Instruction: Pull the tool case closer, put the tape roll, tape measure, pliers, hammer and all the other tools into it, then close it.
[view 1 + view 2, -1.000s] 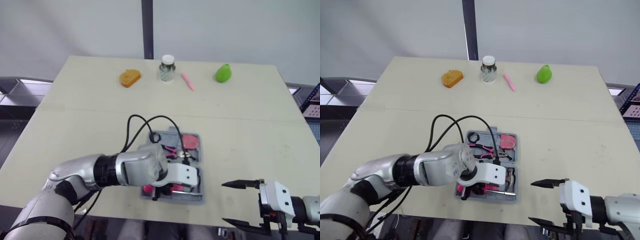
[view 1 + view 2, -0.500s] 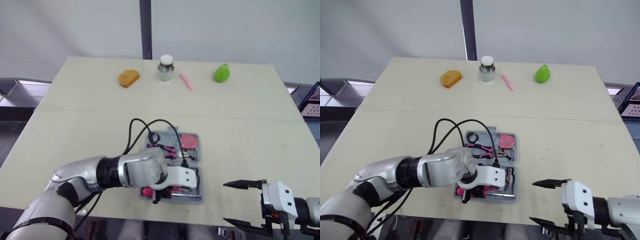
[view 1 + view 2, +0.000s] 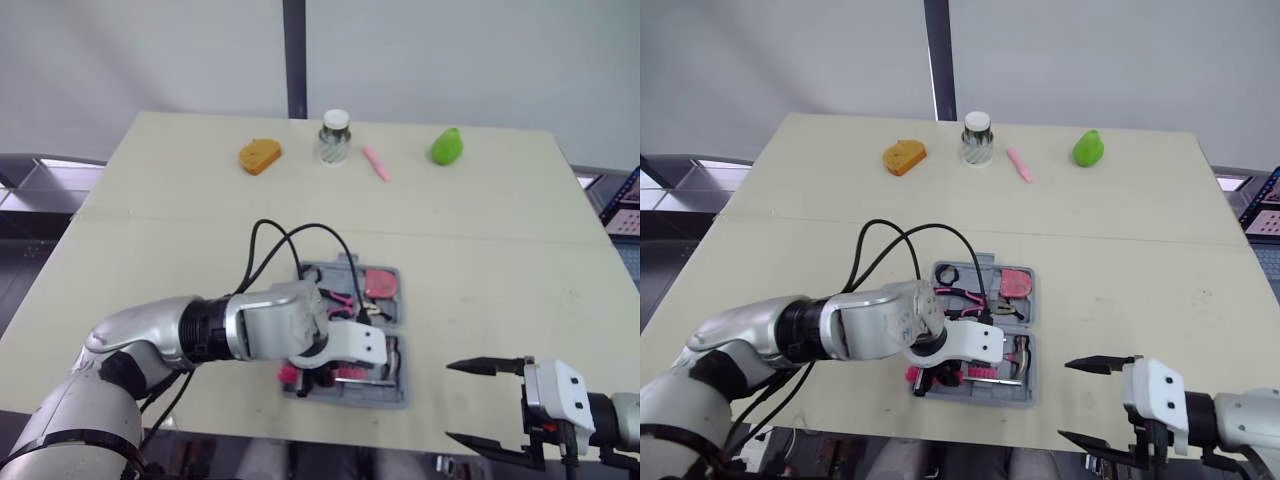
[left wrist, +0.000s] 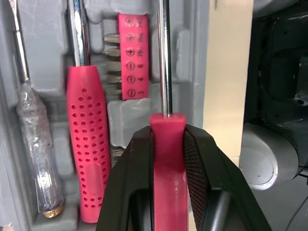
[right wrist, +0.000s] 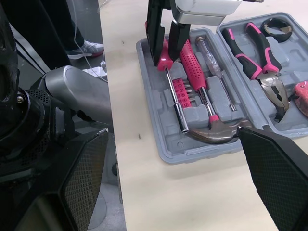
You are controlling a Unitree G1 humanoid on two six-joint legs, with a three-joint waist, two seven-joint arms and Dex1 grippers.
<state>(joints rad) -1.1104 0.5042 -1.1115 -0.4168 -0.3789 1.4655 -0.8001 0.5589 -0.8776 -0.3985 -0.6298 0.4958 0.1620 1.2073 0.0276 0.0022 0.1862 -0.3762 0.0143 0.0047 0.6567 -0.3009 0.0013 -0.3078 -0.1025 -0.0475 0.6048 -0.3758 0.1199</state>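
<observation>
Faintly embossed symbols on bit holder (image 4: 133,57)

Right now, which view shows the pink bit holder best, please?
The left wrist view: the bit holder is close, each bit distinct. The right wrist view shows it smaller; the eye views, too small to tell.

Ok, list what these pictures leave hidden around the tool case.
- Head views: the left arm covers near-left slots of the tool case.
- Left wrist view: the pink-handled tool runs past the edge, tip unseen.
- Right wrist view: the edge cuts off the tape measure.
- Head views: contents of the jar are too small.
</observation>
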